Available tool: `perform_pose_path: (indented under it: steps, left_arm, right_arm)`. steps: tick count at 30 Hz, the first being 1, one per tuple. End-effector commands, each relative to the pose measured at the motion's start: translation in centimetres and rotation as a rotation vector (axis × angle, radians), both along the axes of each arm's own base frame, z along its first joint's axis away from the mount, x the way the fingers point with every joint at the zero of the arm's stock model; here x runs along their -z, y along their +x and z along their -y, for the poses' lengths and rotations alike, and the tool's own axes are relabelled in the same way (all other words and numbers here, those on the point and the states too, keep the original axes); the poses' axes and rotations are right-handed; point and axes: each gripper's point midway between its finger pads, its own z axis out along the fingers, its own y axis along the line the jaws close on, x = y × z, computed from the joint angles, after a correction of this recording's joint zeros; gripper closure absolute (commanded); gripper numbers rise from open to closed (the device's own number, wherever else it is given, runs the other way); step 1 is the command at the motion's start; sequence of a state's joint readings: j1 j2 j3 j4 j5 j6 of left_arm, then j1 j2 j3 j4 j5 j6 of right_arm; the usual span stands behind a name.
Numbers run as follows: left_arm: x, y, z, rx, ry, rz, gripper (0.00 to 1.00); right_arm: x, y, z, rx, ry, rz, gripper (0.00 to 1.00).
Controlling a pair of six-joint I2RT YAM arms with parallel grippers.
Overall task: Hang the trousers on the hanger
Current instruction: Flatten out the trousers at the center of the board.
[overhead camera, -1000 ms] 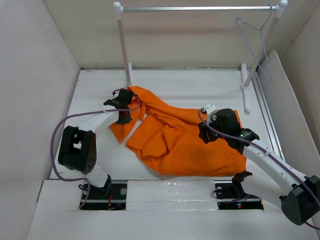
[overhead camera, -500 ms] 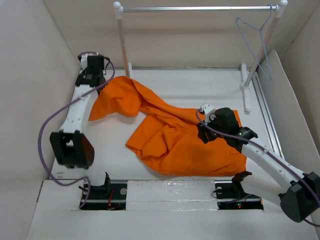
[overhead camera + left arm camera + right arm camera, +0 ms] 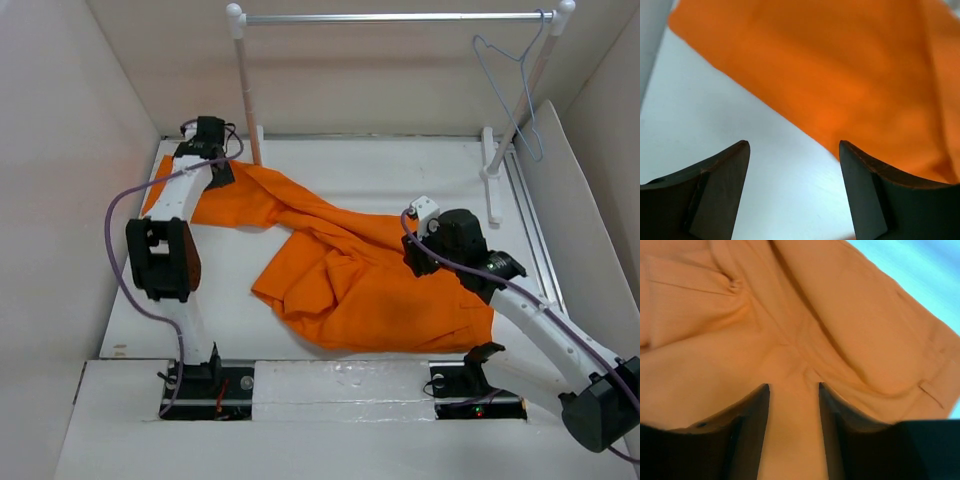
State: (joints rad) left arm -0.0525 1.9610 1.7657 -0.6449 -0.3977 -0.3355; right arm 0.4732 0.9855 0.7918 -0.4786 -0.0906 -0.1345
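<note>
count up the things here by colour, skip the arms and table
orange: 1, the trousers
pale blue-grey: 1, the hanger
white posts with a silver bar: 1, the rail
total: 3

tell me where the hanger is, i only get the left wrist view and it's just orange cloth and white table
Observer: The hanger hangs at the right end of the rail at the back, far from the left gripper.
Operator: what's the right gripper doing
Observer: The right gripper is closing, right over the trousers near their right side, with cloth showing between its fingers.
Operator: how do the trousers lie
Observer: Spread on the table, one leg stretched toward the far left corner, the bulk in the middle.
</note>
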Motion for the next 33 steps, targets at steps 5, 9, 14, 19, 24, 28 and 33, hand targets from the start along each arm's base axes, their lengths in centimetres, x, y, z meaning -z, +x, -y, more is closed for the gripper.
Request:
perform_pose_path:
  steps: [5, 9, 14, 19, 24, 28, 33]
  left_arm:
    - [-2.8, -11.4, 18.7, 0.444, -0.280, 0.103, 0.32]
    - [4.3, -18.1, 20.4, 0.484, -0.279, -0.103, 0.27]
    - [6.1, -19.5, 18.7, 0.442, -0.311, -0.097, 0.18]
    - [8.4, -20.4, 19.1, 0.464, -0.353, -0.145, 0.14]
    - [9.8, -20.7, 18.9, 0.437, -0.385, -0.161, 0.14]
    - [11.6, -20.4, 17.2, 0.368, -0.452, -0.193, 0.22]
    - [13.0, -21.2, 17.3, 0.358, -0.565, -0.233, 0.55]
  right_arm:
    - [-2.3, 4.3, 6.2, 0.287, -0.047, 0.095, 1.00]
    - [-0.9, 6.6, 10.4, 0.435, -0.045, 0.049, 0.57]
    - [1.3, 9.2, 16.9, 0.644, -0.018, 0.028, 0.30]
    - [4.9, 11.2, 20.9, 0.772, 0.002, -0.027, 0.23]
    - [7.1, 13.7, 21.4, 0.777, 0.073, -0.069, 0.21]
    - [9.7, 14.2, 20.9, 0.753, 0.100, -0.156, 0.22]
    - [10.9, 14.2, 19.5, 0.708, 0.188, -0.186, 0.43]
